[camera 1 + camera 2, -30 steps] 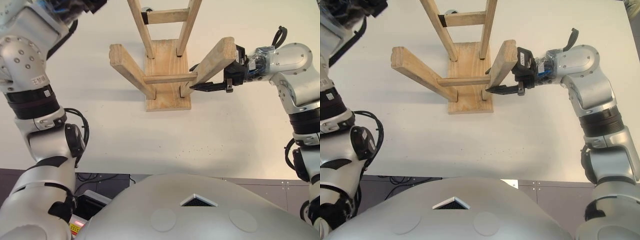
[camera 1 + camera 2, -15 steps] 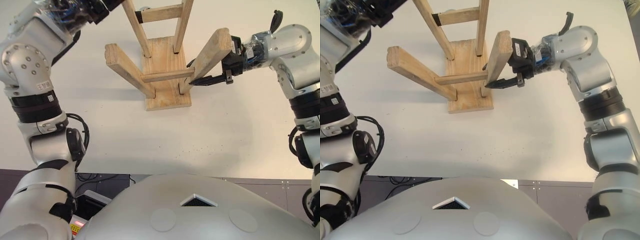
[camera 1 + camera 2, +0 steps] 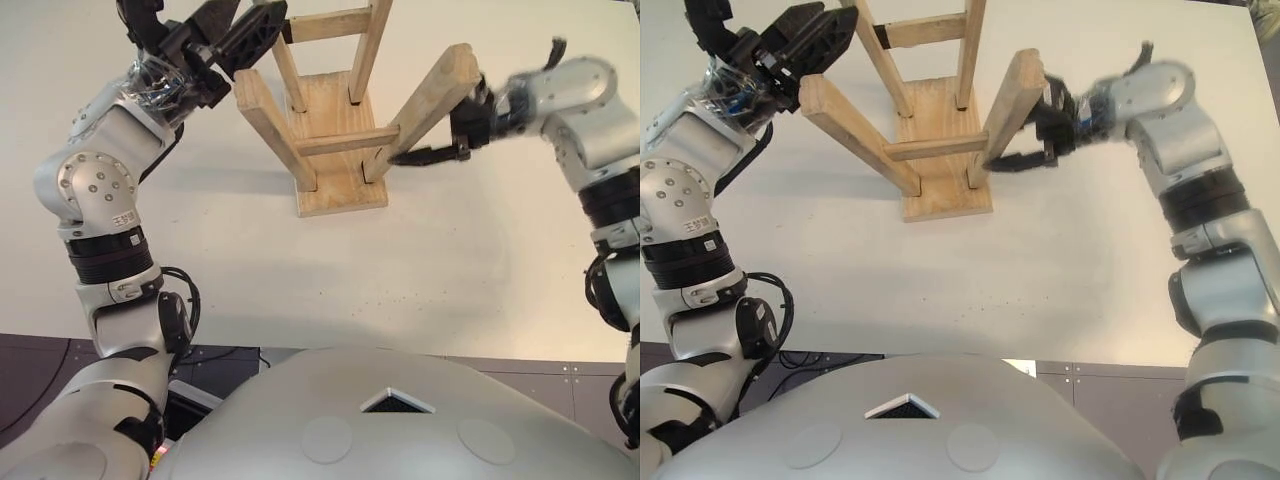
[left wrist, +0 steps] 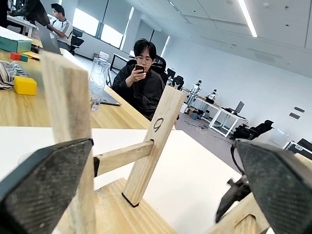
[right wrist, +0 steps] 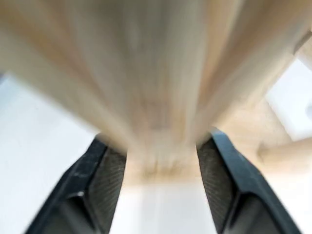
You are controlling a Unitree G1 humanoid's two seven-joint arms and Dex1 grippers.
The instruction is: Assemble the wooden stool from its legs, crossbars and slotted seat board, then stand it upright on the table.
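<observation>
- The white table (image 3: 450, 260) carries the stool (image 3: 330, 110), which stands upside down near the far middle of the top
- The seat board (image 3: 340, 195) lies flat on the table, and all four legs rise from its slots
- The near-left leg (image 3: 275, 130) and the near-right leg (image 3: 425, 105) splay outward toward the robot; the far-left leg (image 3: 290, 75) and the far-right leg (image 3: 368, 50) rise behind them
- The near crossbar (image 3: 345, 142) joins the two near legs partway up; the far crossbar (image 3: 325, 25) joins the two far legs higher up
- The right gripper (image 5: 156, 136) is on the near-right leg from the stool's right side, about halfway up; its fingers (image 5: 105, 185) are easing off the leg's two opposite faces, with the wood still between them
- The left gripper (image 4: 163, 142) hangs at the stool's left side, level with the top ends of the two left legs and just above the near-left one; its fingers (image 4: 44, 190) are spread wide and hold nothing
- In the left wrist view one finger sits right in front of the far-left leg; whether it touches the wood cannot be told
</observation>
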